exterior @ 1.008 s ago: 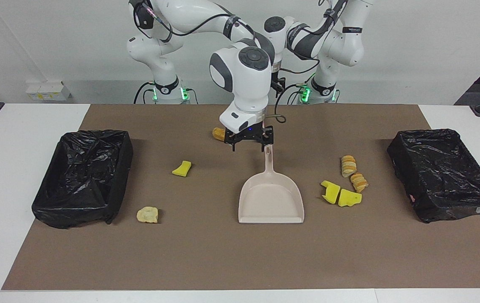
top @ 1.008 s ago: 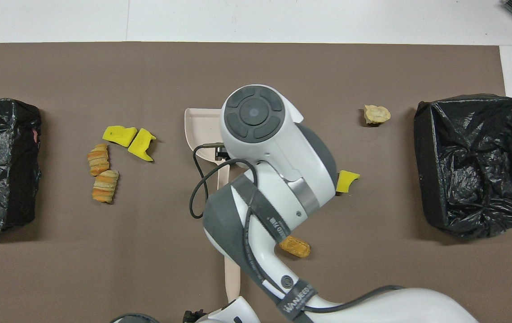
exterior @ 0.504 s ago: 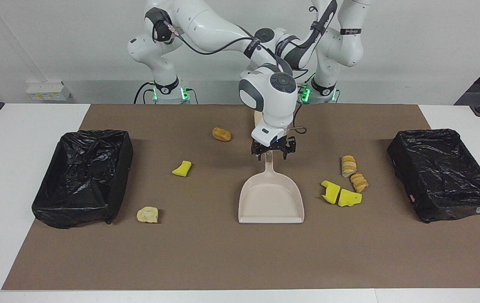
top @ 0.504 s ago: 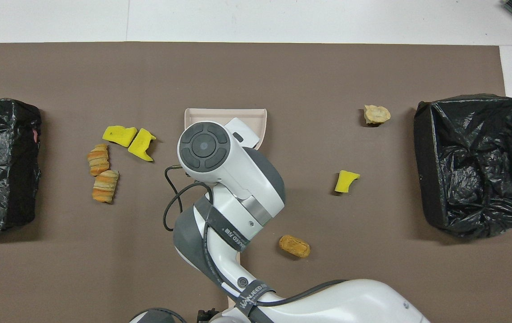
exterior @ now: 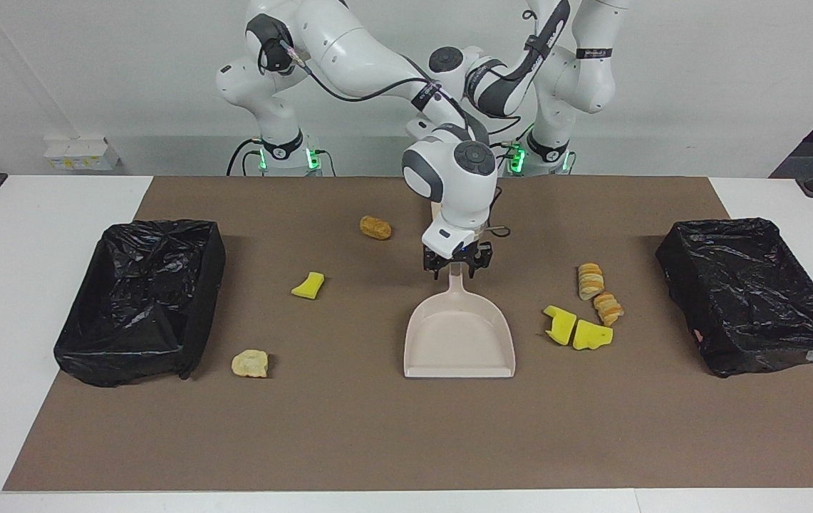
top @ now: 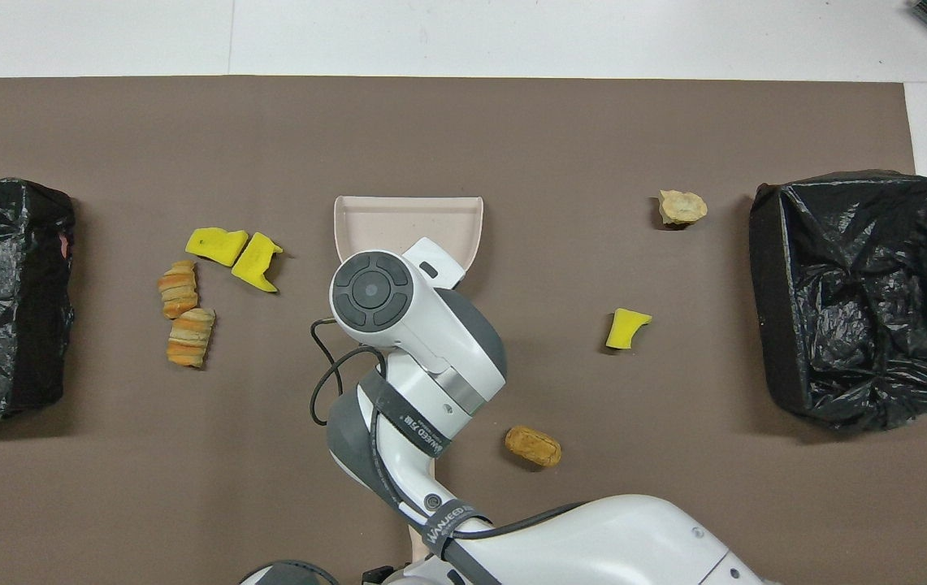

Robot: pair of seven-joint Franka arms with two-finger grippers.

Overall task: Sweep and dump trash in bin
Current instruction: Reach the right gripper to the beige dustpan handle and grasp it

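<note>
Both views are bright and evenly lit, with light that seems to come from above. Shadows are short and soft, lying close beside the bin bags (exterior: 139, 299) and the dustpan (exterior: 459, 335). The black plastic shows small white glare spots. Focus is sharp everywhere, and the edges of the brown mat (top: 463, 122) look straight.

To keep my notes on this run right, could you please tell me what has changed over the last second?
The right gripper came down and shifted toward the left arm's end, onto the dustpan handle; a grip cannot be confirmed. The left gripper, at the brush near the robots, is closing. Dustpan, trash pieces and both bins have not moved.
</note>
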